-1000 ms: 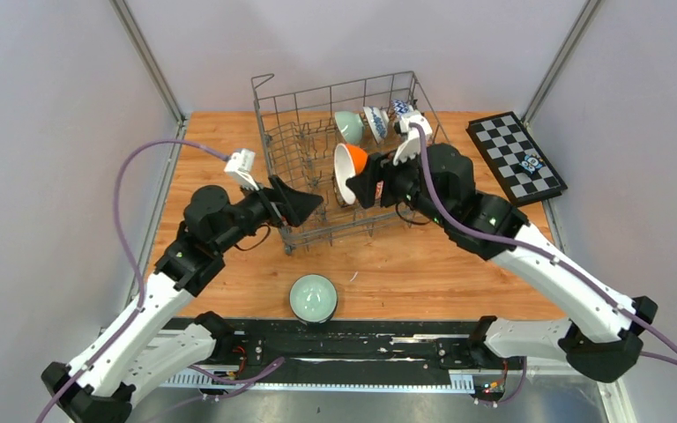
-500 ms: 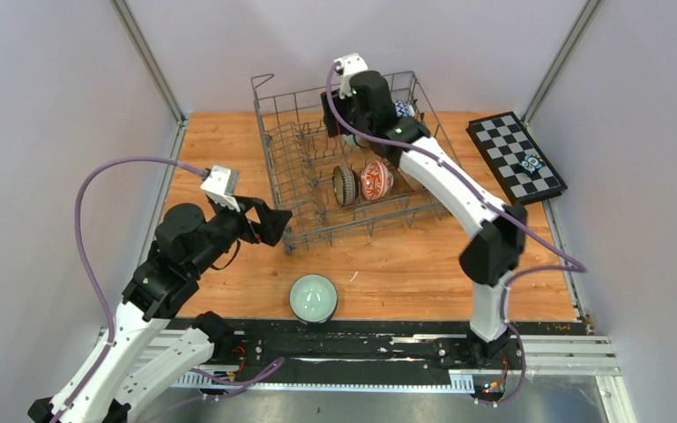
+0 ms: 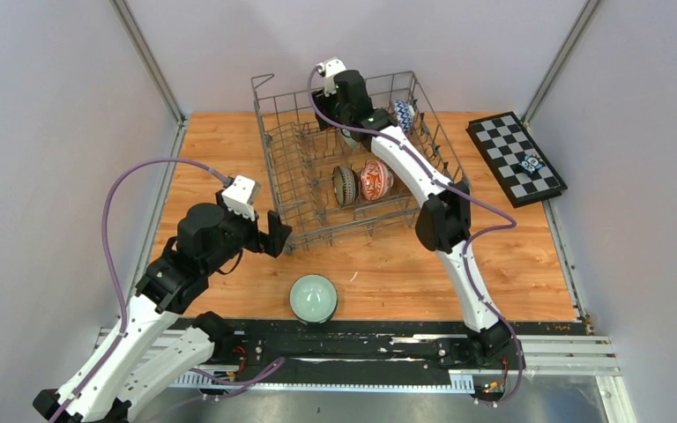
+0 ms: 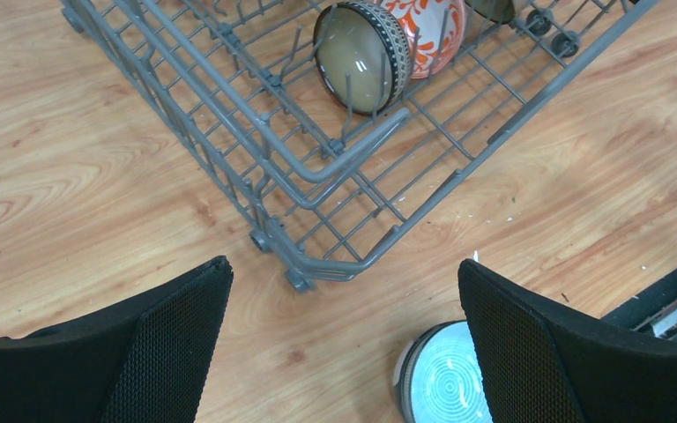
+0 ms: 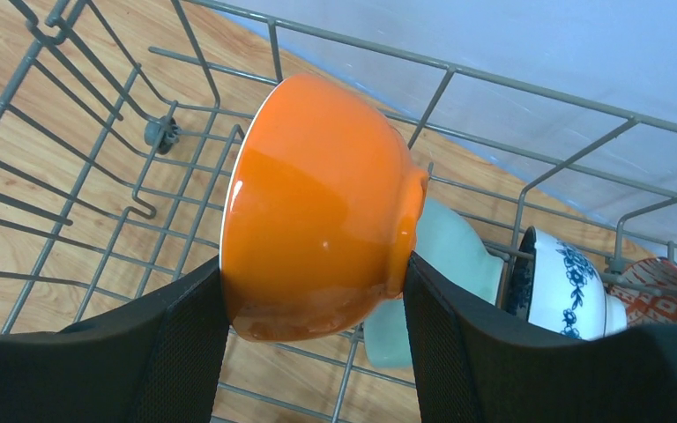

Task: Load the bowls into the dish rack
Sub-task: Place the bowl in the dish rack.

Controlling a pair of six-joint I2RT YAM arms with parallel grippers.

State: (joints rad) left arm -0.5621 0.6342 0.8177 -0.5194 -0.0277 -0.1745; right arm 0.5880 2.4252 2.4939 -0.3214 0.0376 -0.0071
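My right gripper [image 5: 313, 273] is shut on an orange bowl [image 5: 317, 203], held on its side over the back of the grey wire dish rack [image 5: 97, 203]. Just behind it stand a pale green bowl [image 5: 450, 251] and a blue-white patterned bowl [image 5: 564, 286] among the tines. In the rack's front row stand a dark-rimmed beige bowl [image 3: 344, 185] and a red-white patterned bowl [image 3: 375, 179]. My left gripper [image 4: 344, 264] hangs open over the table by the rack's near-left corner [image 4: 317, 167]. A dark bowl with a pale inside [image 4: 445, 379] sits upright on the table beside its right finger.
A black-and-white chequered board [image 3: 516, 157] lies at the right edge of the wooden table [image 3: 405, 264]. Grey walls close in both sides. The right arm [image 3: 423, 172] stretches across the rack's right half. A black rail [image 3: 361, 339] runs along the near edge.
My right arm has carried the orange bowl from the rack's middle to its back. My left gripper has drawn back from the rack's front-left corner toward the near side.
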